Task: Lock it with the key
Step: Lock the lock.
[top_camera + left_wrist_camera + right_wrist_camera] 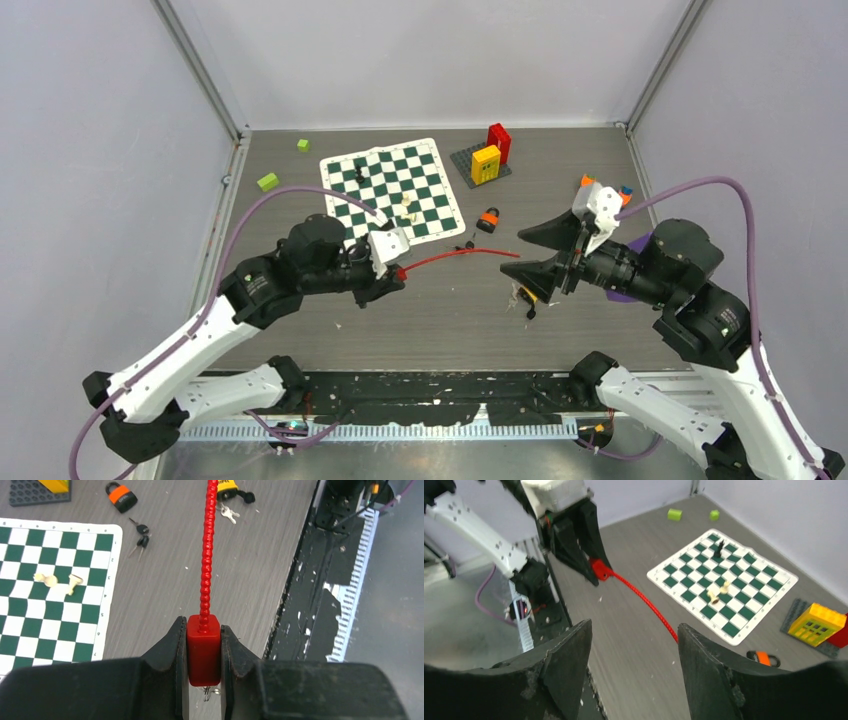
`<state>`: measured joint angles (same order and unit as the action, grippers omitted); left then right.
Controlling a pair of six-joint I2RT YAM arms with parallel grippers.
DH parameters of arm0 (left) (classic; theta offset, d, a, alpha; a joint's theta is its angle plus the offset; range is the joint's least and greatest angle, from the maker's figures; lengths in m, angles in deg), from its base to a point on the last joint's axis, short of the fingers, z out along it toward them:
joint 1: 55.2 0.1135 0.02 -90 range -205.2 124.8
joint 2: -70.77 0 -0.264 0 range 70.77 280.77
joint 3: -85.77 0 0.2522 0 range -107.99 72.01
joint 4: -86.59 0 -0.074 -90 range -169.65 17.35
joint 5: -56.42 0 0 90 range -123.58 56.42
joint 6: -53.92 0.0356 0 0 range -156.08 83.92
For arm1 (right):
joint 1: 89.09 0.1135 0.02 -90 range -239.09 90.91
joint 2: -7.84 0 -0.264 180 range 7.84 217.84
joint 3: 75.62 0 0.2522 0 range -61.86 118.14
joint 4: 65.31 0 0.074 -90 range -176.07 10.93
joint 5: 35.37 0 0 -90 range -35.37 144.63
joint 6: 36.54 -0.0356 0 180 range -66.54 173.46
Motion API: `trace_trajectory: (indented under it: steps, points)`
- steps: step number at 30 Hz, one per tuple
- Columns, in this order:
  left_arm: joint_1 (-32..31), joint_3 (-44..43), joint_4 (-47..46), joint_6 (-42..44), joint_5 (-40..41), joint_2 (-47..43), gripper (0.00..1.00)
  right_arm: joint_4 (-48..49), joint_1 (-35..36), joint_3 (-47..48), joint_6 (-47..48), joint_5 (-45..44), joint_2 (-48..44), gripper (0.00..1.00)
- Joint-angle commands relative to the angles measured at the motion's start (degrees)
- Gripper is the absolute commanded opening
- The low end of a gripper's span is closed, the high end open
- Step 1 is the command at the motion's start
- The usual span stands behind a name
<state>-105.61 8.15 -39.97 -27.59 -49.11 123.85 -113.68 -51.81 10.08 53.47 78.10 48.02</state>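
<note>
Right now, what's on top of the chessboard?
On the chessboard: two pale pieces near the middle and one black piece toward the far edge. In the top view the left arm covers its near corner.

I work over a dark grey wood-grain tabletop (440, 310), closed in on three sides by plain pale lavender-grey walls (420, 60). Aluminium posts (200, 70) stand at the back corners. A scuffed black strip (440, 385) edges the near side. The light is soft and even.

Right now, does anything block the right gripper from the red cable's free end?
Nothing visible does. The right gripper is open, and the red cable runs straight up to its jaws; the left gripper clamps the far end.
</note>
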Motion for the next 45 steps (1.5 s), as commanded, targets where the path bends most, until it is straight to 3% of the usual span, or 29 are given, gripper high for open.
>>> trace_trajectory:
  steps: [1,4,11,13,15,22,24,31,33,37,39,45]
  points:
    - [1.5,-4.4,6.7,4.7,-4.7,-0.5,0.0,-8.0,0.0,0.3,7.4,5.8,1.2,0.67]
    - [2.9,-4.8,8.0,5.8,-6.6,-0.4,0.0,-9.2,0.0,-1.3,8.1,4.9,1.7,0.67]
    - [6.3,-4.2,7.0,6.5,-12.4,-3.2,0.0,-10.3,0.0,-3.2,8.1,3.9,4.7,0.8]
    - [7.2,-3.8,6.3,6.3,-14.3,-4.1,0.0,-10.5,0.0,-3.6,7.8,4.8,5.4,0.75]
    - [8.1,-3.6,5.7,5.8,-15.9,-4.9,0.0,-10.7,0.0,-3.4,7.5,6.0,6.3,0.62]
    - [9.9,-3.0,4.5,5.0,-19.7,-6.5,0.0,-10.1,0.1,-3.8,6.4,5.5,7.0,0.6]
    - [10.1,-3.2,4.5,5.0,-20.2,-6.5,0.0,-9.6,0.2,-3.9,5.9,4.9,7.2,0.53]
    - [10.4,-2.7,2.9,3.8,-21.3,-6.3,0.0,-6.7,0.2,-3.7,3.5,4.4,7.2,0.07]
    - [10.4,-2.2,1.8,3.2,-21.9,-6.3,0.0,-4.7,0.3,-4.0,2.2,5.2,6.8,0.06]
    - [10.4,-0.5,-2.5,0.4,-25.2,-6.2,0.0,3.9,0.4,-7.5,-5.1,7.7,5.2,0.05]
    - [10.4,1.3,-7.6,-3.2,-28.0,-6.4,0.0,15.7,0.5,-10.9,-10.8,8.6,3.8,0.05]
    - [10.3,11.2,-37.4,-26.4,-36.7,-5.7,0.0,38.4,2.0,-17.7,-23.6,7.8,3.1,0.05]
